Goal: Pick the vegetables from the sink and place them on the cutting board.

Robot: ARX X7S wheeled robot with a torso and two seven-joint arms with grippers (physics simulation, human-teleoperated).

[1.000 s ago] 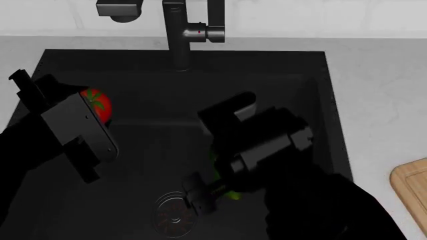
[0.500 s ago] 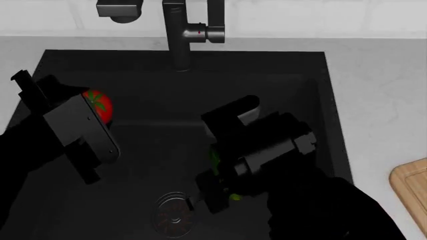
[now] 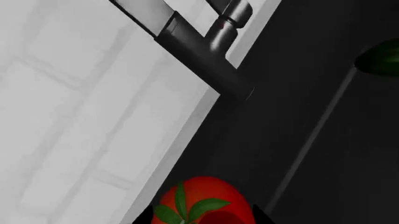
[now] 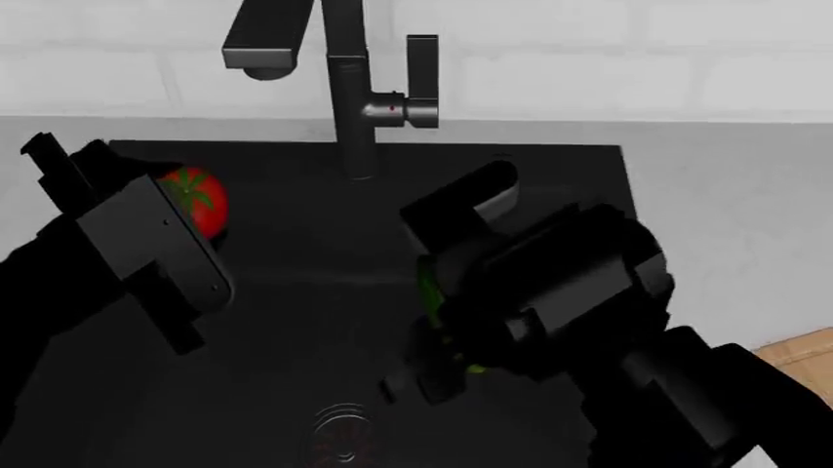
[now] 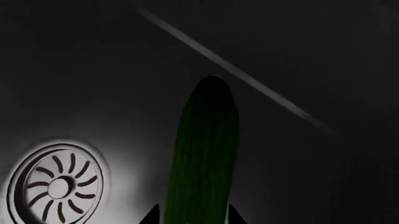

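Right gripper [image 4: 436,366] fingers are clamped on the cucumber [image 5: 203,154] above the drain [image 5: 56,186]. Left gripper [image 3: 203,221] fingers flank the tomato [image 3: 203,203]; closure cannot be determined.

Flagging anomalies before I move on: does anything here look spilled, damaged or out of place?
Nothing stands out. The tomato and cucumber are both intact inside the sink, each between an arm's fingers; no spill shows, and the drain looks normal.

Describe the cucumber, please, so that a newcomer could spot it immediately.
Find the black sink under the grey faucet. Near its round metal drain is the cucumber, between the right end effector's fingertips. It is long, slim and dark green, unlike the round red tomato.
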